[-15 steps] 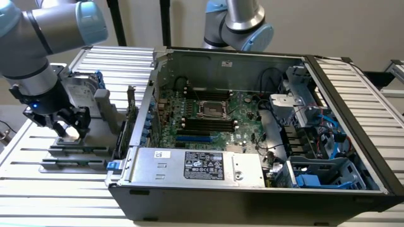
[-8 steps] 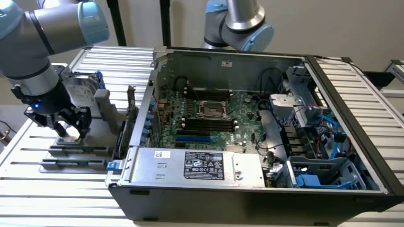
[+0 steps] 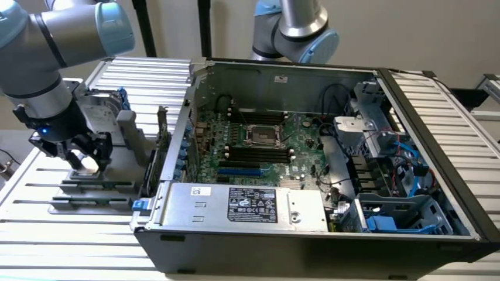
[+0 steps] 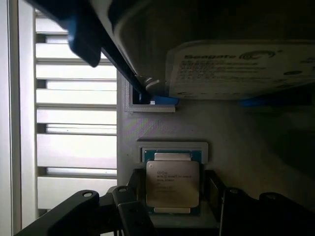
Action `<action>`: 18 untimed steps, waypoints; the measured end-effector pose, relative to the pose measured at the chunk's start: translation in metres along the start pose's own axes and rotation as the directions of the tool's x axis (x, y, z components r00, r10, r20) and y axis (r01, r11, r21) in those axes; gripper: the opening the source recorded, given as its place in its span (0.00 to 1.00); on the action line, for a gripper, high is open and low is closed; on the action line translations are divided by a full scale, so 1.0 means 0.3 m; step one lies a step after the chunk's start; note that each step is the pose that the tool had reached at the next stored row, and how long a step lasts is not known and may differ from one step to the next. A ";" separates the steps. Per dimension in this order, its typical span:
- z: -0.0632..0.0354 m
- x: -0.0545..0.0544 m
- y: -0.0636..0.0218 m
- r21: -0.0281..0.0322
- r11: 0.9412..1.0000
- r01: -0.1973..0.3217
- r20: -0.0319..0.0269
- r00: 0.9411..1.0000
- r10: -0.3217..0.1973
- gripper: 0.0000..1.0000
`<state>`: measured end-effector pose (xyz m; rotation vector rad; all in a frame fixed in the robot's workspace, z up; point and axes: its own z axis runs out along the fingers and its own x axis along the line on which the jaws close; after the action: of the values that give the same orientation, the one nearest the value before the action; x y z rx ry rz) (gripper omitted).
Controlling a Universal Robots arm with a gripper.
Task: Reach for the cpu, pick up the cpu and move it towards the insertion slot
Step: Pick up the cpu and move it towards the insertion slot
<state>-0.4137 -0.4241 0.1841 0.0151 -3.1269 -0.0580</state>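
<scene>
Silver-grey cpu (image 4: 172, 184) lies on grey holder (image 4: 246, 142) by the slatted tabletop (image 3: 47, 234) edge at the exterior view's left, gripper (image 3: 86, 165) fingers (image 4: 130, 211) spread open, straddling it.

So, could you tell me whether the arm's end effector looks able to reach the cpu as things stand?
Probably yes: the end effector hangs directly over the cpu, open, with a finger on each side, and nothing covers the chip. The hard drive lies apart.

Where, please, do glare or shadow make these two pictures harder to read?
Wrist view: the drive sits in deep shadow, the table slats glare white, the cpu is softly lit. Exterior view: light is even, the slot is well lit, the hand is dark against the bright table.
</scene>
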 end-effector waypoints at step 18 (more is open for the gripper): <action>-0.098 0.002 0.004 0.000 1.000 0.000 -0.001 1.000 0.000 0.55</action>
<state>-0.4140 -0.4241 0.2134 0.0155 -3.1264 -0.0578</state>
